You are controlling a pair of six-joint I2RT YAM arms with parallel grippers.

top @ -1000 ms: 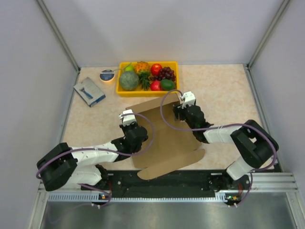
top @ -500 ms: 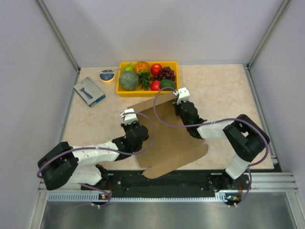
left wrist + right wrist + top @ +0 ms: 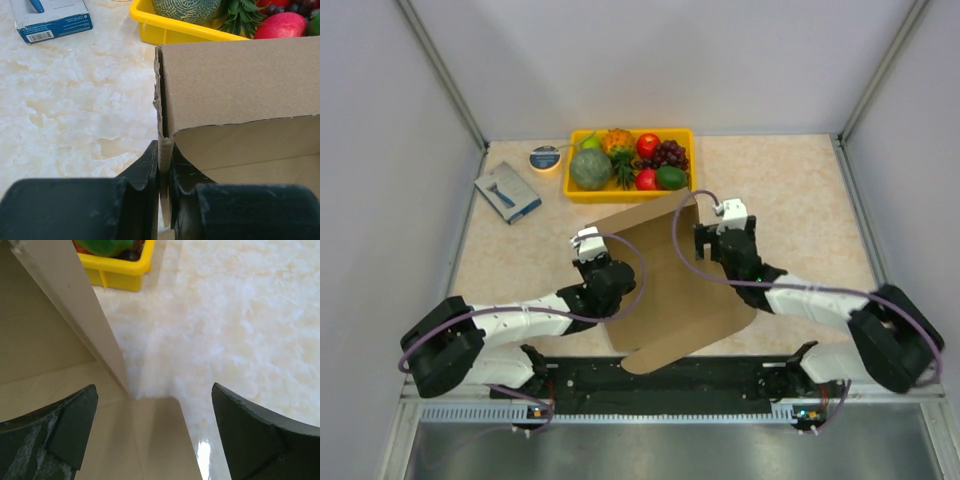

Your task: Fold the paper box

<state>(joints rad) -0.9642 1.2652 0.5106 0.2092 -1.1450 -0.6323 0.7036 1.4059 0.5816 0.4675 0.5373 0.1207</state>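
The paper box is a brown cardboard sheet lying between the arms, its far panel raised and leaning toward the tray. My left gripper is shut on the box's left edge. In the left wrist view the jaws pinch a doubled cardboard wall that stands upright. My right gripper hangs open at the box's right side, apart from it. In the right wrist view its fingers straddle a small rounded flap lying flat, with the raised panel to the left.
A yellow tray of fruit stands just behind the box, also showing as a yellow tray wall and corner. A blue-and-grey packet and a round tape roll lie at the far left. Marbled tabletop lies right of the box.
The right gripper closed at the box's far right corner, then opened and drew back to the right. The far panel stands higher than before. The left gripper kept its grip.
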